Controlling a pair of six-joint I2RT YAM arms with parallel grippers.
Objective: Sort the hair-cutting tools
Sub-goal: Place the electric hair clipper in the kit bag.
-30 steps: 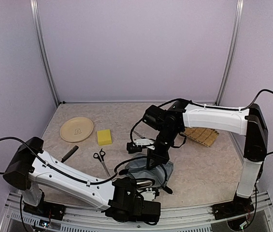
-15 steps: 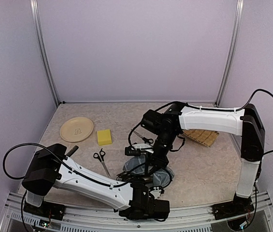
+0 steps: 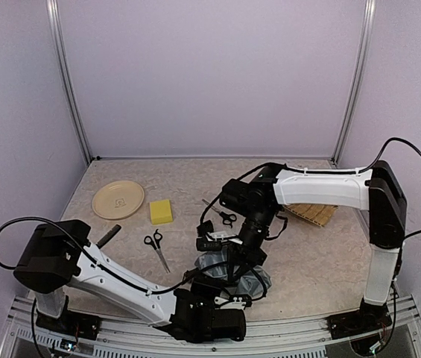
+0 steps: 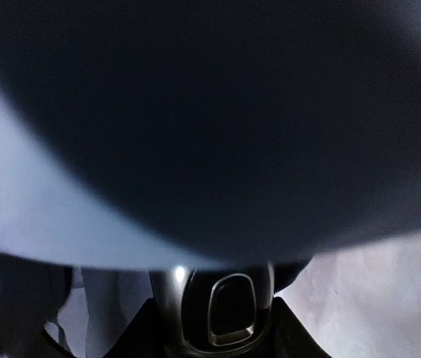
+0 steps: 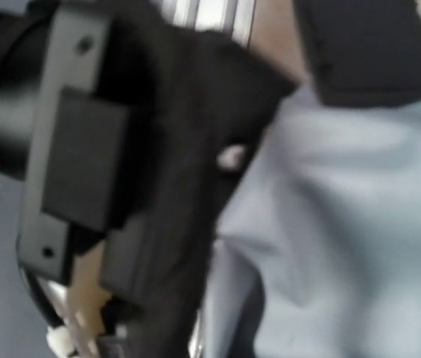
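The silver-and-black electric clipper (image 4: pixel 221 313) sits between the dark fingers of my left gripper (image 4: pixel 221 332), which is shut on it at the dark mouth of the grey zip pouch (image 3: pixel 255 280). From above, the left gripper (image 3: pixel 226 289) is at the pouch's near edge. My right gripper (image 3: pixel 234 257) points down onto the pouch's top and is shut, apparently pinching its fabric (image 5: pixel 344 224). One pair of black-handled scissors (image 3: pixel 156 244) lies left of the pouch, and another pair (image 3: pixel 225 217) lies behind it. A short black piece (image 3: pixel 107 237) lies further left. It is apparently the comb.
A round beige plate (image 3: pixel 118 199) and a yellow sponge (image 3: pixel 161 211) lie at the back left. A woven mat (image 3: pixel 313 212) lies under the right arm. The left arm's black wrist (image 5: pixel 121 164) fills the left of the right wrist view.
The left arm has swung and brought its gripper with the clipper to the pouch's near edge. The right arm has shifted nearer on the pouch, uncovering more of the scissors behind it.
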